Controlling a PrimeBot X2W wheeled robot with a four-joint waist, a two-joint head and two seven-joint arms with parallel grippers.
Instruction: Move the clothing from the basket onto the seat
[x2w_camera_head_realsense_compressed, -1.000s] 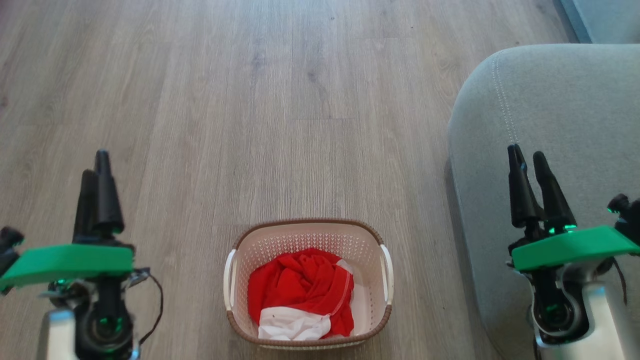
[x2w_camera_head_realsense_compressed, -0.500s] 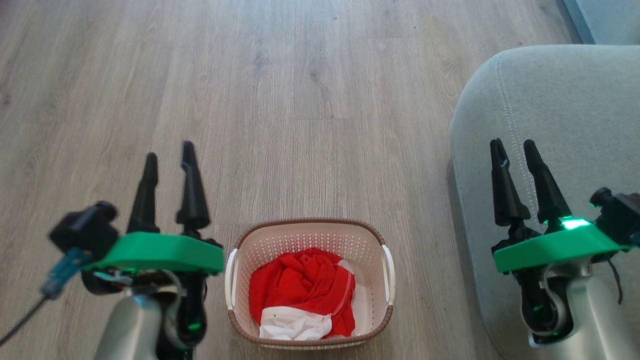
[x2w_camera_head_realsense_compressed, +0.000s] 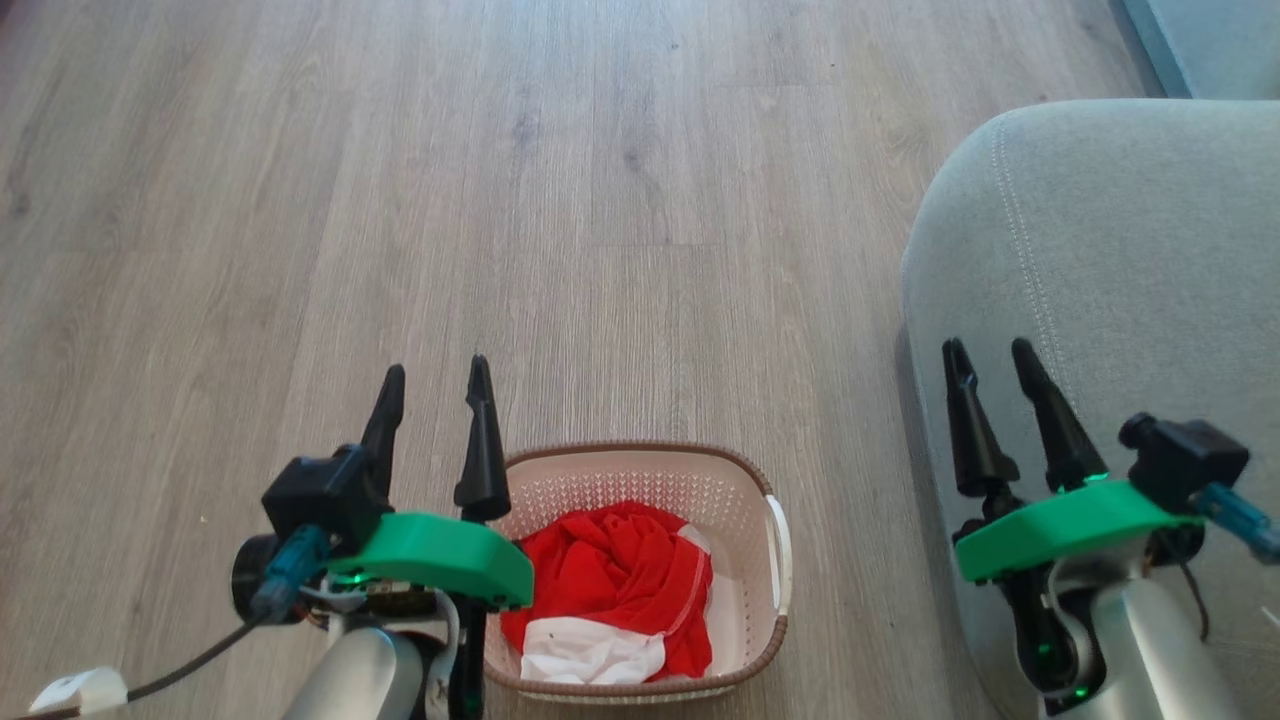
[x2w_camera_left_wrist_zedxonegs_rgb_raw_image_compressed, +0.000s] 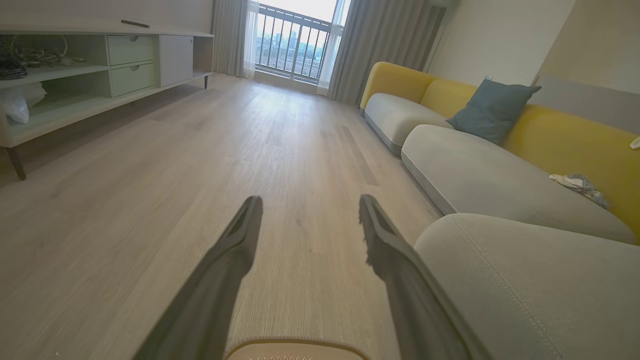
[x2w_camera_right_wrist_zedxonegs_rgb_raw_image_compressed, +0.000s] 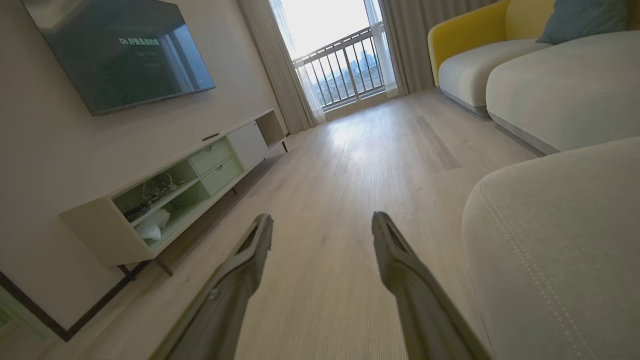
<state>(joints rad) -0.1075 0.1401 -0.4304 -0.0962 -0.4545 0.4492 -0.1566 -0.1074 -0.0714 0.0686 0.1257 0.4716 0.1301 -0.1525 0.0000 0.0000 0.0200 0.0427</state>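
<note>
The cream basket (x2w_camera_head_realsense_compressed: 775, 560) stands on the wooden floor at the bottom middle of the head view, and its rim (x2w_camera_left_wrist_zedxonegs_rgb_raw_image_compressed: 295, 348) peeks in at the bottom of the left wrist view. Inside it lies the clothing (x2w_camera_head_realsense_compressed: 610, 590), crumpled red fabric with a white part at the near end. My left gripper (x2w_camera_head_realsense_compressed: 437, 375) hovers open over the basket's left edge, fingers pointing away from me. My right gripper (x2w_camera_head_realsense_compressed: 990, 350) is open and empty above the near corner of the grey-green seat (x2w_camera_head_realsense_compressed: 1130, 260), which also fills the lower right of both wrist views (x2w_camera_left_wrist_zedxonegs_rgb_raw_image_compressed: 525, 285) (x2w_camera_right_wrist_zedxonegs_rgb_raw_image_compressed: 565, 240).
Bare wooden floor (x2w_camera_head_realsense_compressed: 560, 200) stretches ahead. A long sofa with yellow backs (x2w_camera_left_wrist_zedxonegs_rgb_raw_image_compressed: 565, 137) and a blue-grey pillow (x2w_camera_left_wrist_zedxonegs_rgb_raw_image_compressed: 492, 107) runs along the right. A low pale cabinet (x2w_camera_right_wrist_zedxonegs_rgb_raw_image_compressed: 170, 195) under a wall TV (x2w_camera_right_wrist_zedxonegs_rgb_raw_image_compressed: 120, 45) lines the left wall. A small crumpled cloth (x2w_camera_left_wrist_zedxonegs_rgb_raw_image_compressed: 580, 184) lies on a farther cushion.
My left arm has swung right from the far left to the basket's left edge. My right gripper has shifted left and nearer. The camera has tilted slightly.
</note>
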